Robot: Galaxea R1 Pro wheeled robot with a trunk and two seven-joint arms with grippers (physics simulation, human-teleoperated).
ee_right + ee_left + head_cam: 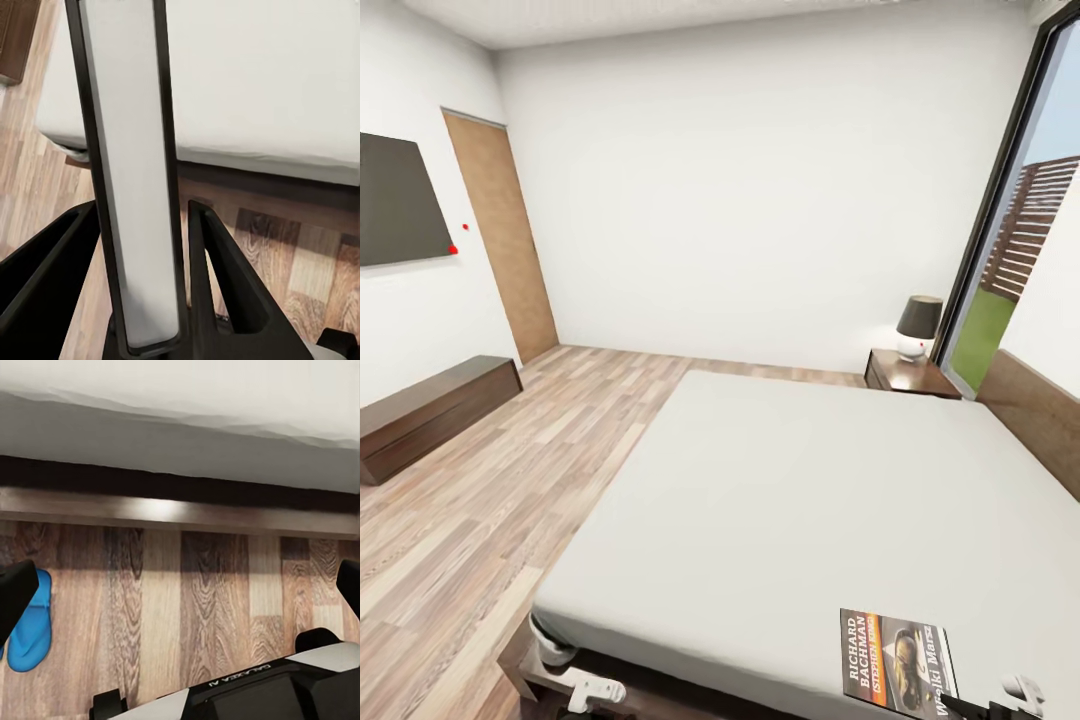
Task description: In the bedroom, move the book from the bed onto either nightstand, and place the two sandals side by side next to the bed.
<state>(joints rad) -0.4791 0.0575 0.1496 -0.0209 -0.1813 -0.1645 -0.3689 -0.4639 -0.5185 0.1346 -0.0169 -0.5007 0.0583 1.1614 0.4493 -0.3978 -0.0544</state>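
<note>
One blue sandal (30, 622) sits half hidden behind the left claw (180, 592).

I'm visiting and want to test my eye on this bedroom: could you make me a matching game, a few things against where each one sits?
Things:
1. book
2. lamp
3. blue sandal
4. dark screen

Places:
A. on the wood floor beside the bed frame
B. on the left wall
C. held between the right gripper's fingers, at the bed's near edge
D. on the nightstand by the window

Pairs: 1-C, 2-D, 3-A, 4-B
</note>
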